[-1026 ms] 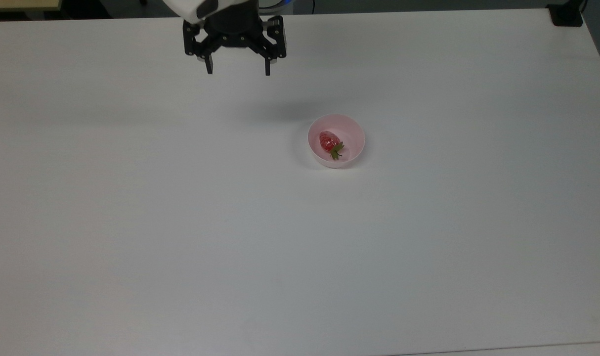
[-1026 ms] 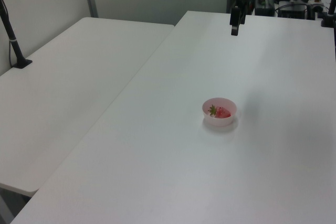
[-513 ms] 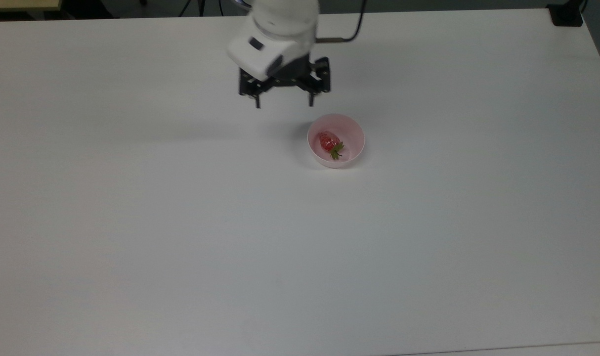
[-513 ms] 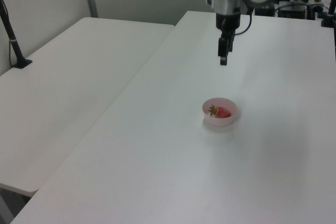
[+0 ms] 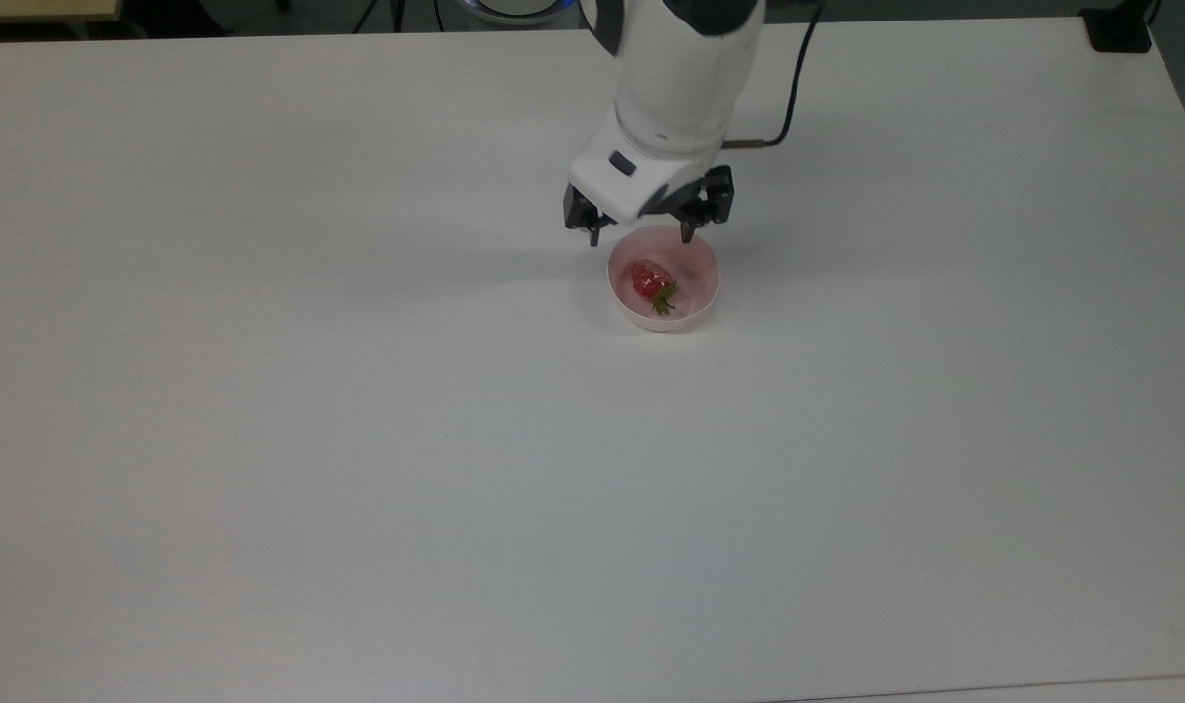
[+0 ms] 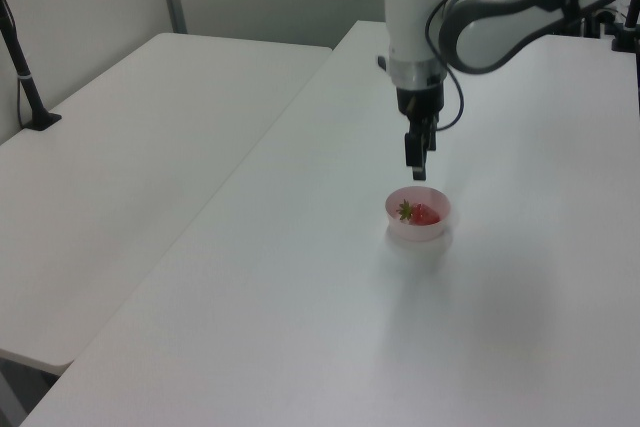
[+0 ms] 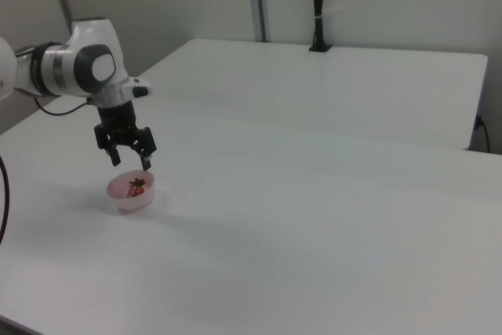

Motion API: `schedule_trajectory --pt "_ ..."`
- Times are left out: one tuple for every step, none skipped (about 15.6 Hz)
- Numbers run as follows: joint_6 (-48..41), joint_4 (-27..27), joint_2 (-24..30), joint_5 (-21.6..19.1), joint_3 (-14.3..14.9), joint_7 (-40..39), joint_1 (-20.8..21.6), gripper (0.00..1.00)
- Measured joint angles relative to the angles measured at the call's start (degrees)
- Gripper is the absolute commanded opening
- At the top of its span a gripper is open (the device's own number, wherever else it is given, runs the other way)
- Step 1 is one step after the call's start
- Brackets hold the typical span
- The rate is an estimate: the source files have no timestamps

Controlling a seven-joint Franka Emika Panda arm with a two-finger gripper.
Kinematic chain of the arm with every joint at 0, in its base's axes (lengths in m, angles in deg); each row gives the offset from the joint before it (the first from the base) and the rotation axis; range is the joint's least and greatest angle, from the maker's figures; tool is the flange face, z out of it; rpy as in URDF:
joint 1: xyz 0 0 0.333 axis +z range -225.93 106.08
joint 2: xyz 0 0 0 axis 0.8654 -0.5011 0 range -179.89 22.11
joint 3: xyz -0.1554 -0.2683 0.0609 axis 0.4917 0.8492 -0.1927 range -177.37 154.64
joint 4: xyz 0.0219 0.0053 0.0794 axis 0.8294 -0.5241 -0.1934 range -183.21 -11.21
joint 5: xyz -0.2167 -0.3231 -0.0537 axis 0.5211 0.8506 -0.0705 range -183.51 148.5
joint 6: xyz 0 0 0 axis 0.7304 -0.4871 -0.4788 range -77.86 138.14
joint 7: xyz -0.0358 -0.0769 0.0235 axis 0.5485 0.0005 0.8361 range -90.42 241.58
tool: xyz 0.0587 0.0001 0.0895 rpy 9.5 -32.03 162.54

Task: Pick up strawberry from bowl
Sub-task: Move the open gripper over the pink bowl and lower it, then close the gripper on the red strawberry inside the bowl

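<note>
The gripper [image 5: 639, 237] is hanging over the far rim of the bowl [image 5: 702, 260], its two dark fingers spread wide apart and holding nothing. In the top view the fingertips are sitting at about eleven and one o'clock of the bowl, one just off the rim and the other over it. In the left view the gripper [image 6: 418, 167] is pointing straight down, a little above the bowl [image 6: 418, 228] and not reaching into it. In the right view the gripper [image 7: 132, 162] is straddling the space just above the bowl [image 7: 132, 197].

Judging from this, the approach is nearly finished and the grasp is not yet begun: the fingers are needing to centre over the fruit, drop into the bowl, close on it and lift.

The strawberry [image 5: 648, 278] is lying inside the bowl, resting on its bottom, slightly toward ten o'clock of the bowl's centre in the top view, with its green cap pointing toward five o'clock. In the left view the strawberry [image 6: 423, 213] is showing its cap on the left view's left. Nothing else is lying in the bowl. The bowl is standing upright on the white table [image 5: 358, 439].
</note>
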Motion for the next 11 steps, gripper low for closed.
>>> schedule_trajectory --pt "0.32 0.0 -0.72 0.0 0.0 0.28 0.3 0.96" --pt "1.22 -0.03 -1.49 0.0 0.01 0.4 0.65 0.96" --pt "2.81 -0.11 -2.39 0.0 0.0 0.6 1.11 0.96" --pt "4.83 -0.24 -3.55 0.0 0.0 1.14 1.62 0.95" --pt "7.04 -0.36 -4.98 0.0 0.0 1.98 2.19 0.95" --pt "8.83 -0.38 -6.34 0.13 0.0 2.73 2.69 0.96" --pt "9.95 -0.38 -7.35 0.4 0.0 3.25 3.03 0.96" --pt "10.46 -0.36 -8.03 0.59 0.0 3.56 3.24 0.95" --pt "10.53 -0.31 -8.27 0.66 0.01 3.73 3.27 0.95" --pt "10.53 -0.24 -8.27 0.68 0.05 3.75 3.25 0.95" --pt "10.53 -0.09 -8.25 0.69 0.1 3.75 3.24 0.95"
